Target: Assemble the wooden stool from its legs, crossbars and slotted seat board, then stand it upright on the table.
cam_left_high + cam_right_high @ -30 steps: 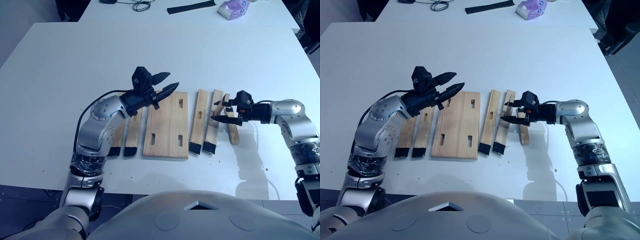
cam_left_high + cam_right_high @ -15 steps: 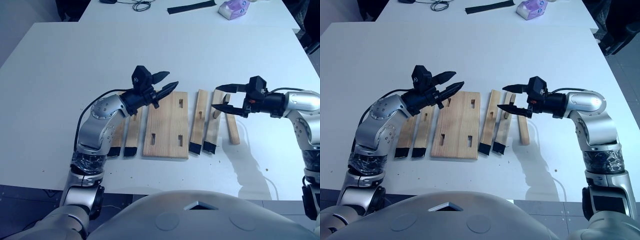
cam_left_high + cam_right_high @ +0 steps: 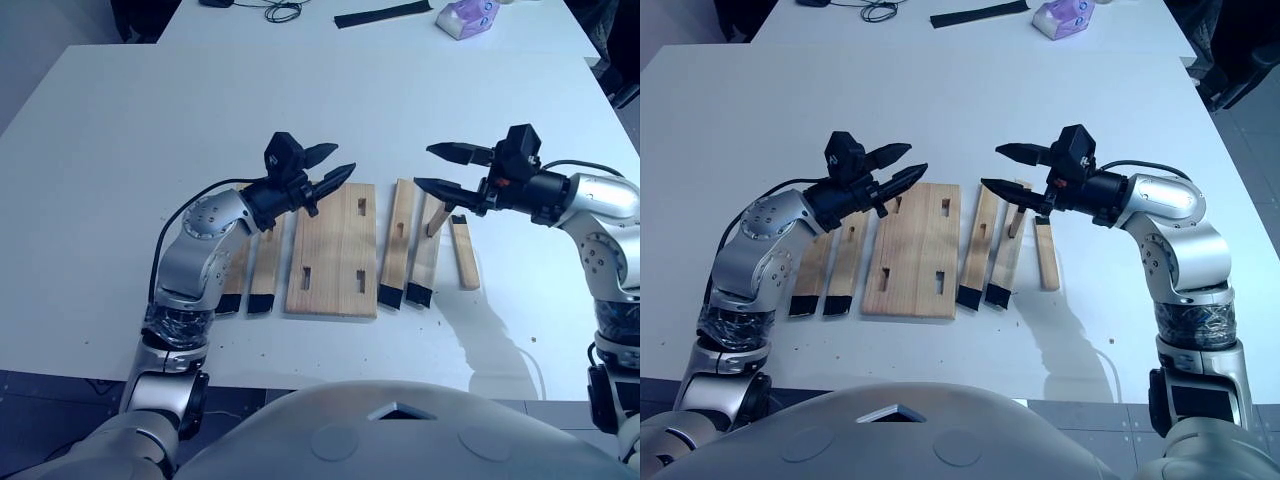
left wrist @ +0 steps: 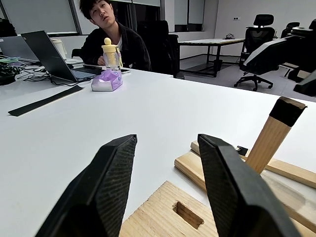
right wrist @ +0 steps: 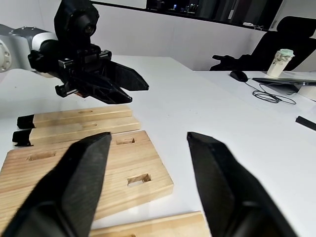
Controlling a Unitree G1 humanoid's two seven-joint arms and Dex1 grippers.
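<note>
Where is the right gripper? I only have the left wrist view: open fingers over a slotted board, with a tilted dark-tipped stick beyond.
Observer: The right gripper hangs open just above that tilted stick, over the two legs right of the seat board.
Operator: Any parts on the board's other side?
Observer: Two more legs lie flat side by side, left of the board.
Operator: How many slots does it have?
Observer: Four, all empty.

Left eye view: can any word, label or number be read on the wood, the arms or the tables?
No text is readable.
Seat board: no print.
Left gripper: small white mark on its housing, too small to read.
Purple pack: print too blurred to read.
</note>
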